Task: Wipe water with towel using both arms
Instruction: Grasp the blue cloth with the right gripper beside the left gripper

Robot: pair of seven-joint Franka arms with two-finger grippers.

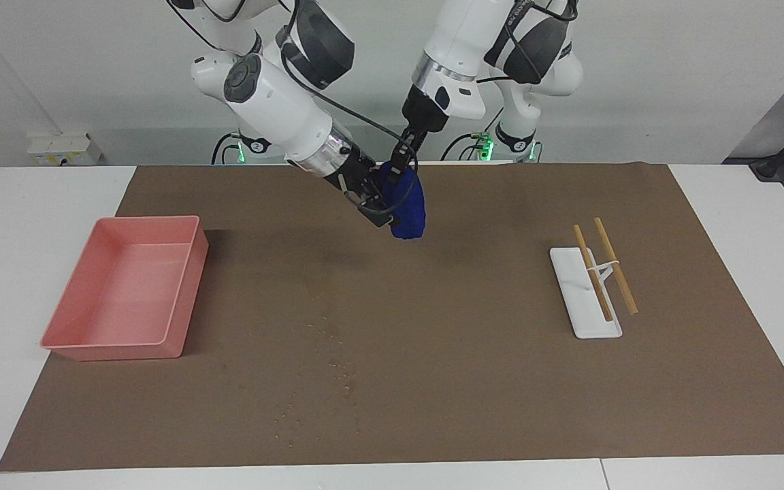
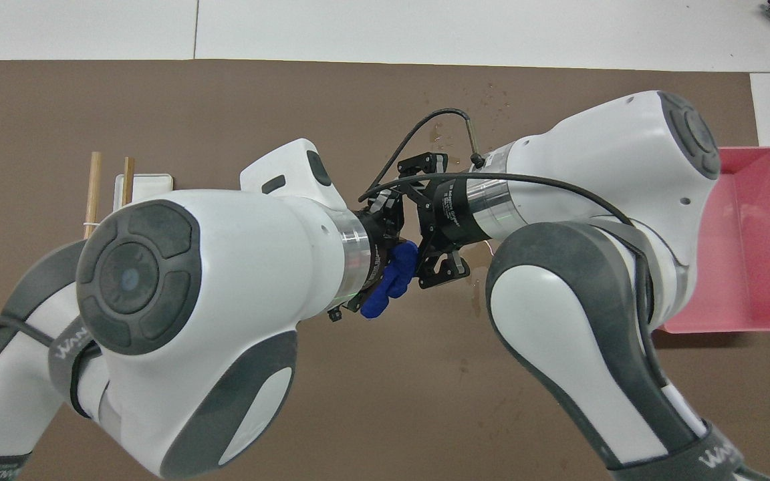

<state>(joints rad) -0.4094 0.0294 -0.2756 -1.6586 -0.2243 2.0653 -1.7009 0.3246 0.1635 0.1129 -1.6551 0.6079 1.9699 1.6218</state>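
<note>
You have the right gripper [image 1: 380, 204] spread wide against the limp royal-blue fabric towel [image 1: 407, 201], hanging over the brown mat [image 1: 474, 381] from the left gripper [image 1: 402, 160] pinched on its top (light, floppy); take a loose lower fold.

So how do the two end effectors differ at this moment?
The left end effector is shut on the blue towel, which hangs from it above the mat; the right end effector is open and has closed on nothing yet. The left one points steeply down onto the towel's top, while the right one comes in slantwise at the towel's side. Both are black, two-fingered, raised off the brown mat and meet at the towel.
</note>
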